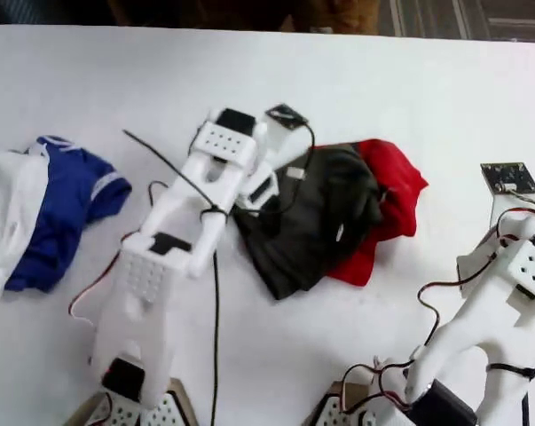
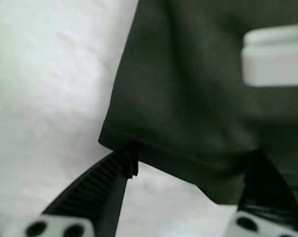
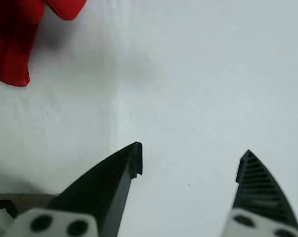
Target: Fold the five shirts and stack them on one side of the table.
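Crumpled black fabric shirt (image 1: pixel 311 217) sits centre of white tabletop (image 1: pixel 382 80), overlapping red fabric shirt (image 1: pixel 396 191). Blue fabric shirt (image 1: pixel 67 204) and white fabric shirt (image 1: pixel 10 209) bunched at one edge. Left gripper (image 2: pixel 194 160): jaws spread, straddling the black hem. Right gripper (image 3: pixel 192 152): jaws spread over bare tabletop.

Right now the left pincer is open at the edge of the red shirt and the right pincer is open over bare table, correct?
Not quite: the left wrist view shows the left pincer open at the edge of the black shirt, not the red shirt. The right pincer is open over bare table.
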